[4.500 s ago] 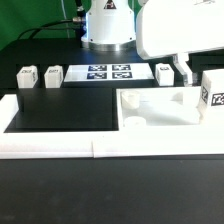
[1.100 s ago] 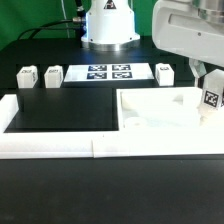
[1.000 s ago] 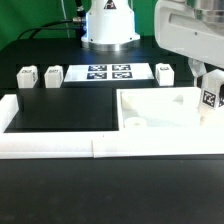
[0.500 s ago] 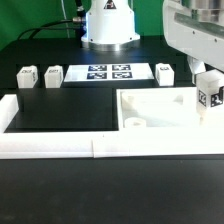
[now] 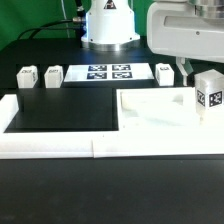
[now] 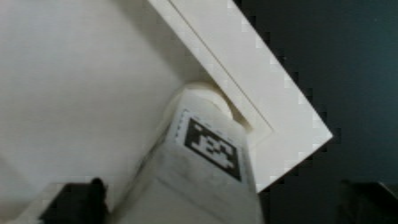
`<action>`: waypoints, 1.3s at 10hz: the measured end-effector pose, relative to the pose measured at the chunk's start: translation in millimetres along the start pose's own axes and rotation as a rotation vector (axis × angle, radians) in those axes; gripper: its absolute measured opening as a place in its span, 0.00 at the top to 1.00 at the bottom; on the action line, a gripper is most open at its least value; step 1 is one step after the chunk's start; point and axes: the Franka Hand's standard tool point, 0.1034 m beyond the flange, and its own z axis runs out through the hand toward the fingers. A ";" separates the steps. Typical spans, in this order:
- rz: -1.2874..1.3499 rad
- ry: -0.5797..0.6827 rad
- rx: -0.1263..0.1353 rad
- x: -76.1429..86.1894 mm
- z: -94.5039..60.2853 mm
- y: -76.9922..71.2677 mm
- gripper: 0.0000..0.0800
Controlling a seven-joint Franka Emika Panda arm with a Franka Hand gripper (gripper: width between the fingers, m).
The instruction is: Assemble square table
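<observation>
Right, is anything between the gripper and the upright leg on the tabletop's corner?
Nothing visible. In the wrist view the leg stands directly between the open fingers of the gripper, touching neither, on the tabletop corner. The other three legs sit back beside the marker board, well clear.

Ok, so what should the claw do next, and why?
Probably close on the leg again and turn it further. The claw is open, with one finger on each side of the leg. The leg stands upright on its own at a corner of the white plate. Three other legs sit loose behind the plate, but this leg likely gets another turn first.
</observation>
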 end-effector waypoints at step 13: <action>-0.092 0.035 0.012 6.8 0.6 1.1 0.63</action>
